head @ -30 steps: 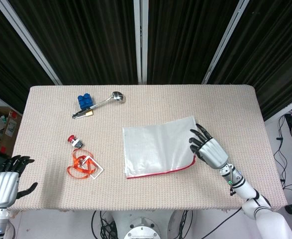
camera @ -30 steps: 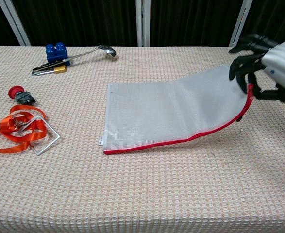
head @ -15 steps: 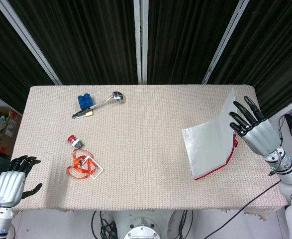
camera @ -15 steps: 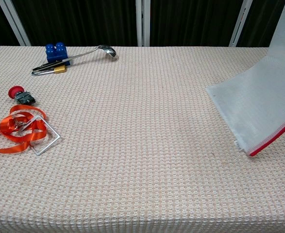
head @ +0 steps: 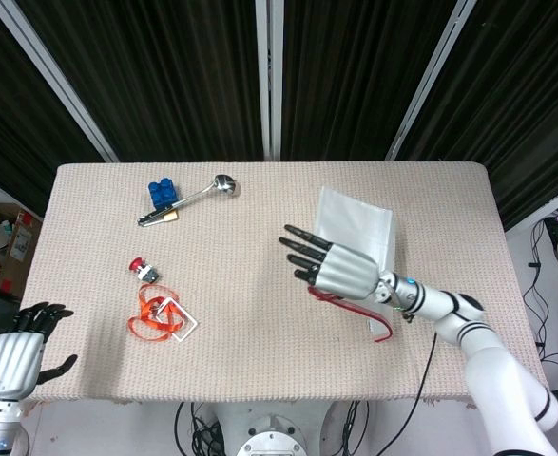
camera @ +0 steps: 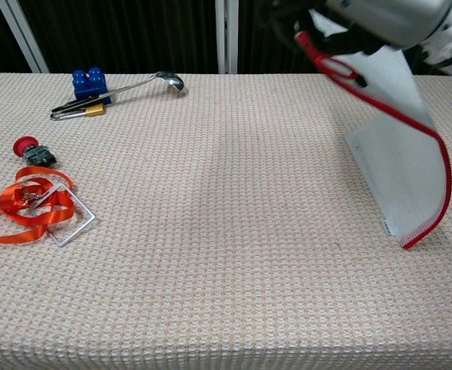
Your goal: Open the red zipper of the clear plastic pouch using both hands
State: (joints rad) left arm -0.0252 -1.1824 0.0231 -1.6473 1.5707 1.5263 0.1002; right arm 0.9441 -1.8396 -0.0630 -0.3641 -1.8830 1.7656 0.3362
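Observation:
The clear plastic pouch [head: 356,224] is lifted off the table and hangs bent under my right hand [head: 339,269], right of the table's middle. Its red zipper [head: 360,310] runs along the near edge. In the chest view the hand [camera: 380,14] is at the top edge and pinches the zipper's upper end, while the pouch [camera: 399,146] drops down to the cloth and the red zipper [camera: 443,181] curves round its right side. My left hand [head: 14,348] hovers off the front left corner of the table, fingers apart, holding nothing.
A blue brick [head: 163,192] and a metal spoon [head: 201,194] lie at the back left. A red push button [head: 143,269] and an orange strap with a metal ring [head: 157,318] lie at the front left. A woven cloth [head: 259,380] covers the table.
My right hand has swung the pouch from the table's right edge back left toward the middle, and it now hangs folded. The left hand has sunk slightly.

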